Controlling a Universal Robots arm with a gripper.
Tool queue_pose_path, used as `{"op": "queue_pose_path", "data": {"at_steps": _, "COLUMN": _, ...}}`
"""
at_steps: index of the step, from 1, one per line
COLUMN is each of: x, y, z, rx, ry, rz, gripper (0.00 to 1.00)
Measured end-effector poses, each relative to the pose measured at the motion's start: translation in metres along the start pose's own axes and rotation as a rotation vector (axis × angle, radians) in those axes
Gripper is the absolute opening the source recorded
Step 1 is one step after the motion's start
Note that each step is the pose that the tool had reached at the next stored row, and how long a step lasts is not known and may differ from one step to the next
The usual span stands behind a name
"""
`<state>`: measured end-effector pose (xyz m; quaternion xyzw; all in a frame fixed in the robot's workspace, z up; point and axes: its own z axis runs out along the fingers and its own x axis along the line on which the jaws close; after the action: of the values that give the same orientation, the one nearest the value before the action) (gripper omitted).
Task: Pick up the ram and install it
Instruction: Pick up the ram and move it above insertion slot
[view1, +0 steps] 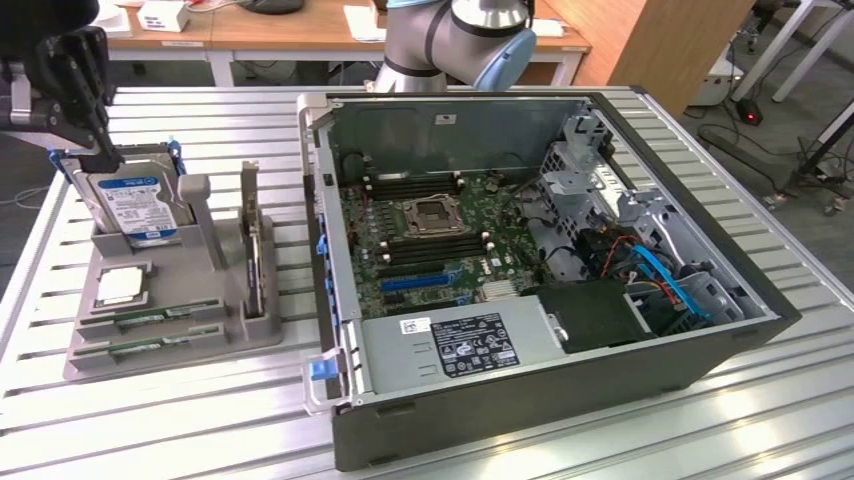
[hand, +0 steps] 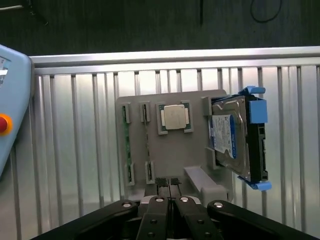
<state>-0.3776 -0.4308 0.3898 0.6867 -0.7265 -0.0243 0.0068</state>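
Note:
Two ram sticks (view1: 154, 318) lie on edge in slots at the near end of a grey holder (view1: 174, 355) on the exterior view's left. In the wrist view, the ram sticks (hand: 126, 145) are thin green strips beside a silver processor chip (hand: 175, 118). My gripper (view1: 96, 150) hangs above the holder's far end, over a blue-labelled hard drive (view1: 140, 205). In the wrist view my gripper (hand: 170, 186) is shut, its fingers pressed together with nothing between them. It touches nothing.
An open computer case (view1: 534, 400) fills the exterior view's right, with the motherboard (view1: 427, 235) and its memory slots exposed. A dark upright expansion card (view1: 250, 240) stands in the holder. A light blue device with a red button (hand: 7, 120) lies on the slatted table (hand: 75, 150).

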Motion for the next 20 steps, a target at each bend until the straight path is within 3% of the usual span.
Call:
{"op": "queue_pose_path", "data": {"at_steps": 11, "x": 0.0, "y": 0.0, "z": 0.0, "rx": -0.0009, "ry": 0.0018, "rz": -0.039, "gripper": 0.09}}
{"op": "queue_pose_path", "data": {"at_steps": 20, "x": 0.0, "y": 0.0, "z": 0.0, "rx": -0.0009, "ry": 0.0018, "rz": -0.039, "gripper": 0.09}}
